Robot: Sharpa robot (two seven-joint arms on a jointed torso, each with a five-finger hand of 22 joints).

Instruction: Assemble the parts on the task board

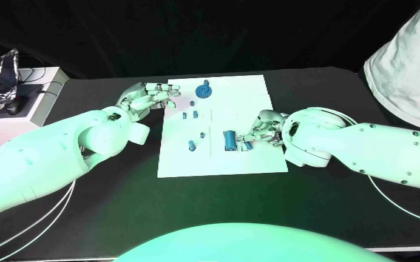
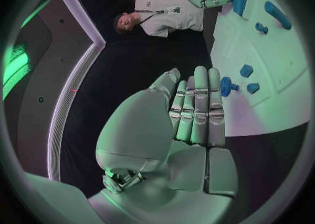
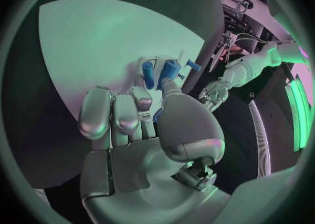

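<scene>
Board: the white rectangular task board [image 1: 229, 101] is lying mid-table, small blue plastic parts scattered across it.
Right hand: the silver right hand [image 1: 265, 130] is curling its fingers at the board's 4 o'clock edge, beside the tall blue cylinder part [image 1: 229, 139]; I'm judging it a pinch on a small blue piece, though the contact is hidden.
Left hand: the silver left hand [image 1: 149, 98] is waiting at 10 o'clock, fingers straight together, holding nothing.
Around: the blue round wheel part [image 1: 204, 91] is sitting at 12 o'clock; nothing is blocking it.
</scene>
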